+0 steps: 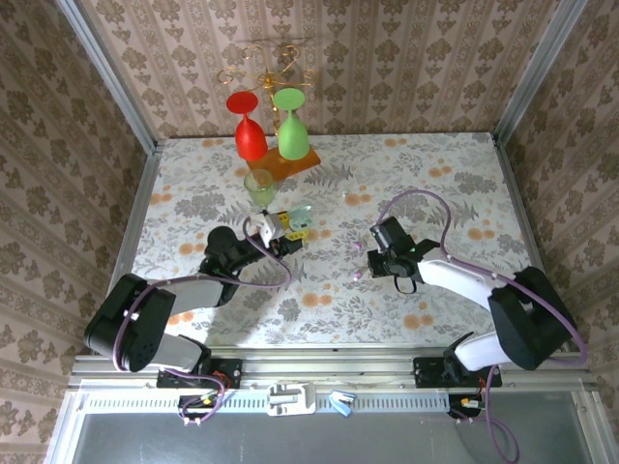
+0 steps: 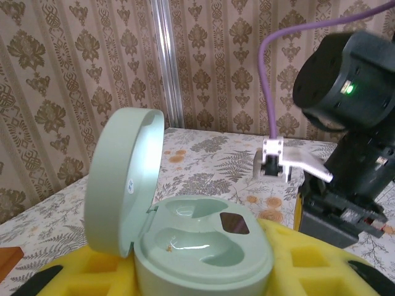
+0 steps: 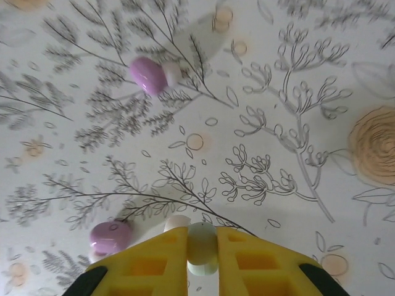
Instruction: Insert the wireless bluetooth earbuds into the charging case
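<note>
The mint charging case (image 2: 207,250) stands with its lid (image 2: 123,179) swung open and both wells bare. My left gripper (image 2: 203,274) is shut on its base between yellow pads (image 2: 308,256). From above, the case (image 1: 301,219) sits at the left gripper (image 1: 280,239), left of centre. My right gripper (image 3: 202,256) is shut on the pale whitish earbud (image 3: 202,246), low over the table. One lilac earbud (image 3: 148,75) lies on the cloth farther ahead. A second lilac earbud (image 3: 110,238) rests just left of the left finger (image 3: 154,262). The right gripper (image 1: 371,261) is right of centre.
A red glass (image 1: 250,135) and a green glass (image 1: 291,130) hang upside down from a gold rack over an orange board at the back, with a small green cup (image 1: 259,187) in front of them. The right arm (image 2: 349,123) faces the open case across flowered cloth.
</note>
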Tool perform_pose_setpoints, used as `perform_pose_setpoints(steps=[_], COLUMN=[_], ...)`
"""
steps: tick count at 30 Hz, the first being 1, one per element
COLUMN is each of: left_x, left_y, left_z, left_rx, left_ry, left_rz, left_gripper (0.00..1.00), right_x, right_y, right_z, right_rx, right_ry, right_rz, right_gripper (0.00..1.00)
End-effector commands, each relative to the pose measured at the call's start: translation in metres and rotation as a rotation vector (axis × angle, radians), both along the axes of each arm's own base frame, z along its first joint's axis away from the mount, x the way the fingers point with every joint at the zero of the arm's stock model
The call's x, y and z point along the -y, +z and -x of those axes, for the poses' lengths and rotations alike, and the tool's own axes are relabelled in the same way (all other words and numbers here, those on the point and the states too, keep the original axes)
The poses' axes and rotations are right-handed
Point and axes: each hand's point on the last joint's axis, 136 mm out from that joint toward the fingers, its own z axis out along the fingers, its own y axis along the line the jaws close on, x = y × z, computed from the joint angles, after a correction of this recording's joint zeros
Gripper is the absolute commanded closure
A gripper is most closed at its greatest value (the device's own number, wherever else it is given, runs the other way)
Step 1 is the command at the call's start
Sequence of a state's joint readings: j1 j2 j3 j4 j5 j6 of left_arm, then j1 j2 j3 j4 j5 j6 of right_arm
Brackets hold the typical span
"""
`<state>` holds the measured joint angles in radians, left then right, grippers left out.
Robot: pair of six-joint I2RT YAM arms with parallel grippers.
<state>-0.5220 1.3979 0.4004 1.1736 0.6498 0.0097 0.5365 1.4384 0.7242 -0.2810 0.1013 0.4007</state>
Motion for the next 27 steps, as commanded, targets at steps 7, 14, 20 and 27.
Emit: perform_pose_setpoints(steps=[7, 14, 20, 27], left_x=[-0.002, -0.001, 0.0, -0.002], left_y=[0.006, 0.006, 0.007, 0.006], left_z=[-0.001, -0.002, -0.002, 0.001], left_rx=[0.038, 0.037, 0.037, 0.035], left_ry=[0.007, 0.006, 0.005, 0.004], left_rz=[-0.004, -0.001, 0.006, 0.005], left_gripper=[0.76, 0.75, 0.75, 0.76], right_x=[-0.001, 0.005, 0.001, -0.022], right_y=[-0.014, 0.004, 0.002, -0.011], right_z=[-0.003, -0.006, -0.017, -0.022], right_rx=[-0.007, 0.06, 0.026, -0.076], right_ry=[-0.025, -0.079, -0.146, -0.084], right_rz=[-0.005, -0.056, -0.141, -0.184], right_gripper=[0.78, 0.55, 0.52, 0.54])
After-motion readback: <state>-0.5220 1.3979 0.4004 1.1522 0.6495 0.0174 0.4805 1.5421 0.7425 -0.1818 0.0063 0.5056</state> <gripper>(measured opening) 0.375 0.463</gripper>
